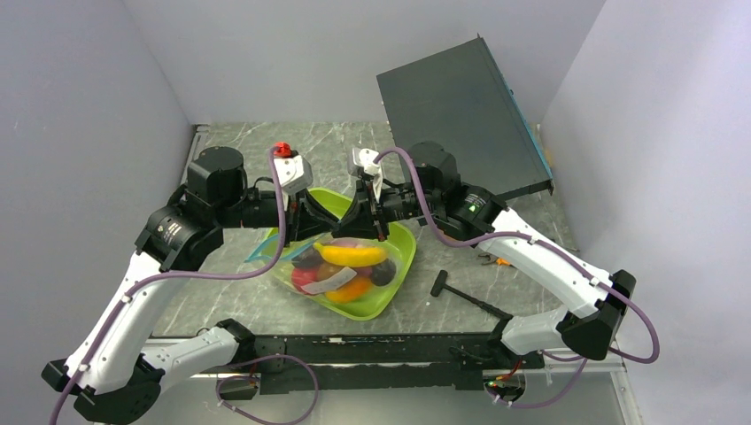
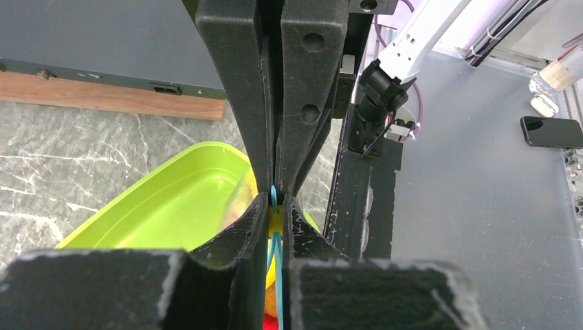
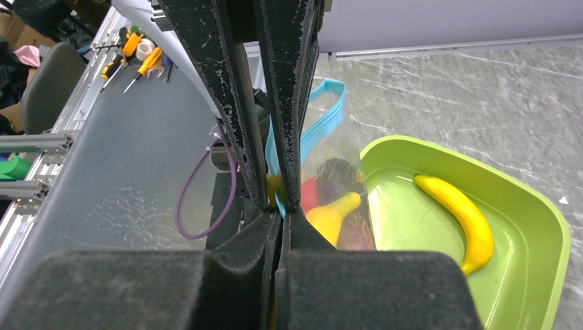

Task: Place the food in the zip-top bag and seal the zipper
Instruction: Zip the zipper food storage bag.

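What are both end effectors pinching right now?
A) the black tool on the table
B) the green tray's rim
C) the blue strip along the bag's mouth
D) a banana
C: the wrist views show the left end effector and the right end effector shut on the blue zipper.

We see a lime-green tray (image 1: 400,261) on a grey table (image 1: 230,146) with white marble veins; the zipper (image 3: 323,117) is light blue, and at its 4 o'clock a banana (image 3: 457,213) is yellow.
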`<state>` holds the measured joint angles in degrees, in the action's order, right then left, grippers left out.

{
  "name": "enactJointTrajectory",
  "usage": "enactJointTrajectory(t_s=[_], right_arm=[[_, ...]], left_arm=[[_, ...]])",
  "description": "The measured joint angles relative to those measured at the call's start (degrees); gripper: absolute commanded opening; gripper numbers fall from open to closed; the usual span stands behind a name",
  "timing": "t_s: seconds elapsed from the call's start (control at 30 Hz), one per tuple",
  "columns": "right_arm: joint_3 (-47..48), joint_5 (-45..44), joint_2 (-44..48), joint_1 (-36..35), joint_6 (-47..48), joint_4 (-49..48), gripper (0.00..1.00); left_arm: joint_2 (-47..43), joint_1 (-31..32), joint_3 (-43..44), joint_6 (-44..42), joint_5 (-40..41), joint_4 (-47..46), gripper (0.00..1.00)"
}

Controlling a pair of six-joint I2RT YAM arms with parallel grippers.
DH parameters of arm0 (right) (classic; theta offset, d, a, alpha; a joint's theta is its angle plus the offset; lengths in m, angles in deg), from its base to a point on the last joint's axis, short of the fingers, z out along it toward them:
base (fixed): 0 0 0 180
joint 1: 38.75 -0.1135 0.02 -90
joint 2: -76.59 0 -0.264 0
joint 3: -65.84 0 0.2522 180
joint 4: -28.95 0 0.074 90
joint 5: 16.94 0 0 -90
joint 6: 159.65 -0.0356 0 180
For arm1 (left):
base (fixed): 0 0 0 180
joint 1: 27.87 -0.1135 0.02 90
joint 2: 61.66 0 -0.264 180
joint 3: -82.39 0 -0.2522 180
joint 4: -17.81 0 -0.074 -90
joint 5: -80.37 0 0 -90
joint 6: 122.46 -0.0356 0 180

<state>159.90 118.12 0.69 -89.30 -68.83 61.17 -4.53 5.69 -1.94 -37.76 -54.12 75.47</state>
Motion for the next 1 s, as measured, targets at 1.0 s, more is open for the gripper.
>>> enactJointTrajectory(t_s=[1.0], right_arm=[[-12.87, -5.84, 7.89, -0.39, -10.19, -18.34, 0.00]], left_arm=[[-7.58, 0.22, -6.95, 0.94, 5.05, -2.10, 0.05]])
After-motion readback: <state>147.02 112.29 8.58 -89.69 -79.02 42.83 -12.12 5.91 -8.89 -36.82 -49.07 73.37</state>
